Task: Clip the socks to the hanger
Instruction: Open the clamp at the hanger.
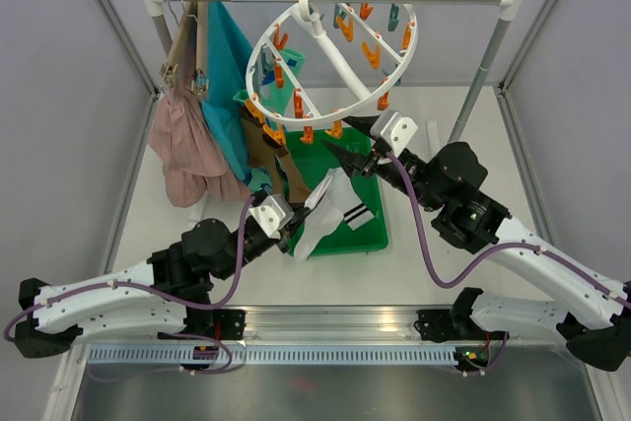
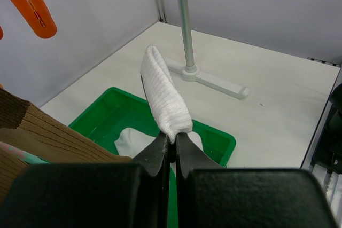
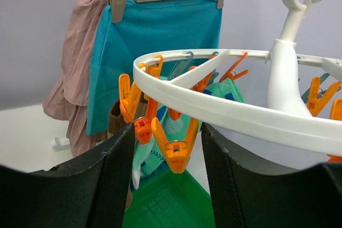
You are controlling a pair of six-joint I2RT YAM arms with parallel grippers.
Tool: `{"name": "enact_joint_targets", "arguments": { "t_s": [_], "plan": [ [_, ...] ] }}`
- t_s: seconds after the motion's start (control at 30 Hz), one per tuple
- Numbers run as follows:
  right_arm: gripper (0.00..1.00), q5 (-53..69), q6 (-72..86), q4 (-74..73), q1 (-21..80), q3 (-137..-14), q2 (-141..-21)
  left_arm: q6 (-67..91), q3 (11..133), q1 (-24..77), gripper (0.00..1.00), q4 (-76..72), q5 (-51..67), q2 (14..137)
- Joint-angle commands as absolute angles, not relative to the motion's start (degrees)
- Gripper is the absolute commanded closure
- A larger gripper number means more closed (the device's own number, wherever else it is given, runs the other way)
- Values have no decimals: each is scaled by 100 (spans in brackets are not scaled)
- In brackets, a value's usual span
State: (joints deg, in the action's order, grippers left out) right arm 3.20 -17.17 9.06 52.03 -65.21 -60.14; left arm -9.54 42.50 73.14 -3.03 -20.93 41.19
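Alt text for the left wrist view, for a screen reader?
The left gripper is shut on a white ribbed fabric sock that stands up above a green plastic tray on the white table. A brown ribbed fabric sock fills the lower left; an orange plastic clip peg hangs upper left, a grey metal pole behind.

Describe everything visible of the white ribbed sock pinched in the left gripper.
The white ribbed knit sock looks soft and doubled over, its rounded end sticking up past the black left gripper, whose fingers are shut on it. It is held above the green plastic tray, touching only those fingers as far as shows. More white cloth lies below the grip in the tray; whether it belongs to this sock is unclear.
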Motion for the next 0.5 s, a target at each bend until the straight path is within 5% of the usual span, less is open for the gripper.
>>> {"name": "enact_joint_targets", "arguments": {
  "t_s": [0.0, 0.2, 0.47],
  "plan": [
    [40, 440, -1688, 1265, 5229, -6776, -6073, -1116, 4535, 7348, 98, -343, -2083, 4061],
    [40, 352, -1644, 1336, 5229, -6794, -6126, -1134, 4553, 7348, 98, -316, -2083, 4069],
    [53, 281, -1530, 1354, 5229, -6838, -6161, -1125, 4562, 7339, 98, -334, -2074, 4095]
  ]
}}
